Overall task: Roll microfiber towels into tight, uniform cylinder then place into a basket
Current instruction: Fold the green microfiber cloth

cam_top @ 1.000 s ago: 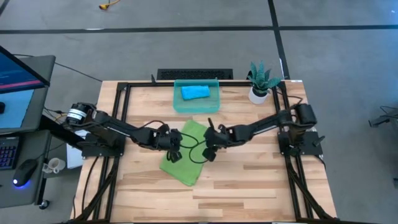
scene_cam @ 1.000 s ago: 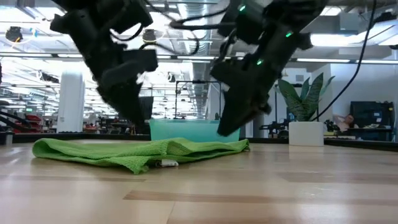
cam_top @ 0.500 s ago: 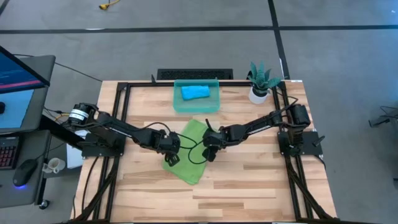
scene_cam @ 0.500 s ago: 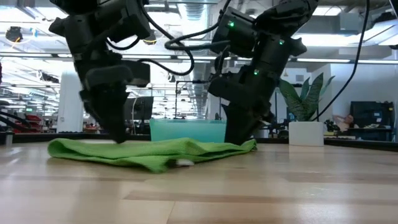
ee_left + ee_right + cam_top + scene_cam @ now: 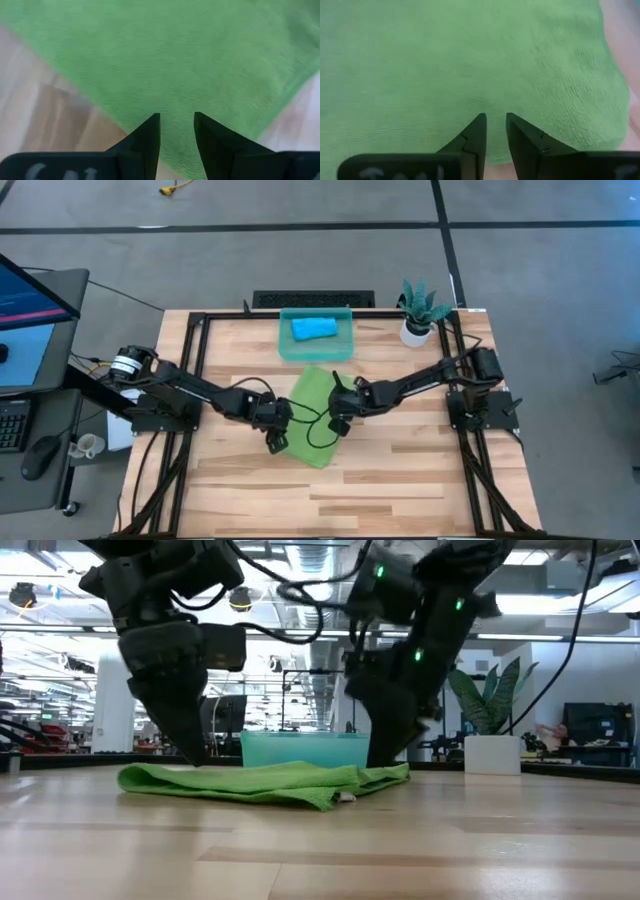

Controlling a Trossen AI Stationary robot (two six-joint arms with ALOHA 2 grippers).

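The lime-green towel [image 5: 312, 415] lies flat on the table [image 5: 420, 470], one corner pointing at the basket. My left gripper [image 5: 277, 438] stands on the towel's near left corner, and my right gripper [image 5: 338, 420] on its right edge. Both slant steeply down with a narrow gap between the fingers, as the low view shows for my left gripper [image 5: 200, 760] and my right gripper [image 5: 380, 762]. The teal basket [image 5: 345, 345] stands at the far edge with the rolled blue towel [image 5: 313, 329] inside. My left gripper has both fingertips [image 5: 150, 125] set down on the towel just inside its near left corner [image 5: 125, 117], coming steeply from above and from the left. Cloth shows in the gap and lies flat on the table. My right gripper has both fingertips [image 5: 479, 125] set down on the towel close to its right edge [image 5: 560, 145], coming steeply from above and from the right. The cloth around them lies flat, with a faint crease ahead of the tips.
A white pot with a green plant [image 5: 418, 315] stands at the far right corner. Black frame rails [image 5: 196, 360] run along the table's sides. Bare wood lies toward the near edge [image 5: 330, 500]. A desk with a monitor [image 5: 30, 290] stands beyond the left edge.
The green towel has slid along the table toward the right edge. Its left end has moved most, while the end under my right gripper has nearly stayed. Its near fold has moved right with the towel. Both grippers have tipped steeper, with the same finger gaps.
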